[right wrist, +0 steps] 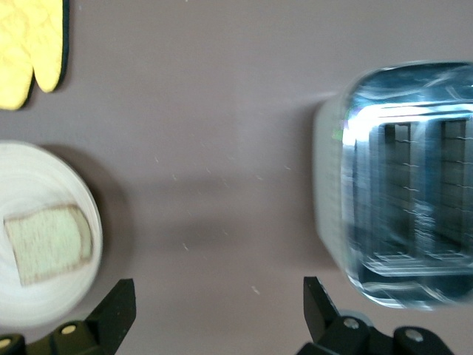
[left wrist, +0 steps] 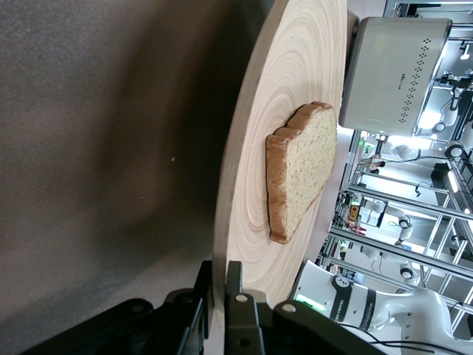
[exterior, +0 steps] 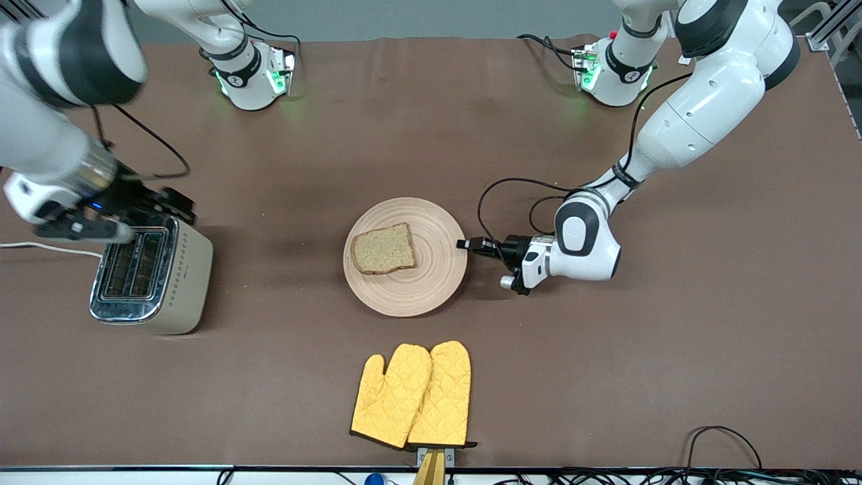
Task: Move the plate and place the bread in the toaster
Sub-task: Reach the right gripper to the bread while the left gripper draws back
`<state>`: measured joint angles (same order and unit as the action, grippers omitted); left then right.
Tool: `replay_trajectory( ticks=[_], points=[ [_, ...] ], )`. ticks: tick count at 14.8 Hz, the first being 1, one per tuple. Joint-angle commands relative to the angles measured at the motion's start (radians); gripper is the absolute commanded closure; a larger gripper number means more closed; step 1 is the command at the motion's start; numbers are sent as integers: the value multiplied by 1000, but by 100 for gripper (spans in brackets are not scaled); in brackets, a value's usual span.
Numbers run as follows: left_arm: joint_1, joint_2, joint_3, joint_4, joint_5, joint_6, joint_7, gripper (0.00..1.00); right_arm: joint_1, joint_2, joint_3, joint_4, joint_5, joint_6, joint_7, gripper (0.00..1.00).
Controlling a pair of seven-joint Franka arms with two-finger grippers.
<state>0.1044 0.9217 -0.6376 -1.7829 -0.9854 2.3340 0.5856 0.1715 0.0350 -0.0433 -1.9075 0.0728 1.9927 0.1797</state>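
The pale wooden plate [exterior: 431, 283] lies mid-table with the brown bread slice [exterior: 384, 248] flat on it. My left gripper [exterior: 471, 245] is shut on the plate's rim at the edge toward the left arm's end. In the left wrist view its jaws [left wrist: 220, 275] clamp the rim of the plate [left wrist: 295, 103], with the bread [left wrist: 299, 170] and the toaster [left wrist: 395, 70] past it. My right gripper [exterior: 165, 204] is open and empty over the farther end of the cream toaster [exterior: 161, 276]. The right wrist view shows the gripper [right wrist: 218, 297], the toaster's slots [right wrist: 403, 185], the plate [right wrist: 52, 310] and the bread [right wrist: 48, 244].
A pair of yellow oven mitts [exterior: 414, 394] lies nearer the front camera than the plate, also in the right wrist view [right wrist: 29, 44]. The toaster's white cord [exterior: 47, 248] runs off toward the right arm's end. Black cables [exterior: 498, 195] loop beside the left wrist.
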Motion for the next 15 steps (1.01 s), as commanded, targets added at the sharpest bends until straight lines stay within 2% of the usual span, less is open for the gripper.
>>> replay_trajectory(
  ticks=[1, 2, 3, 4, 5, 6, 9, 11, 15],
  points=[
    [-5, -9, -10, 0, -35, 2, 30, 97, 101, 69, -9, -70, 15, 182, 113, 0],
    [-9, -9, -10, 2, -36, 4, 25, 93, 109, 106, -9, -73, 15, 222, 115, 0],
    [-9, -9, -8, 2, -35, 7, 23, 80, 137, 141, -7, -85, 15, 285, 119, 1],
    [-9, -9, -7, 2, -35, 7, 20, 56, 170, 169, -9, -100, 16, 341, 142, 1],
    [-8, -9, 1, 2, -35, 7, 17, 15, 184, 193, -7, -102, 24, 386, 189, 3],
    [0, -12, 7, 0, -35, 5, 14, 0, 195, 221, -4, -99, 38, 420, 211, 3],
    [53, -47, 15, 2, -27, 4, -24, 0, 229, 270, -3, -97, 177, 495, 210, 3],
    [119, -105, 15, -1, -27, 4, -81, 0, 282, 275, -4, -110, 182, 500, 221, 10],
    [237, -279, 18, -24, 34, -5, -222, 0, 350, 331, -7, -149, 183, 561, 222, 14]
  ],
)
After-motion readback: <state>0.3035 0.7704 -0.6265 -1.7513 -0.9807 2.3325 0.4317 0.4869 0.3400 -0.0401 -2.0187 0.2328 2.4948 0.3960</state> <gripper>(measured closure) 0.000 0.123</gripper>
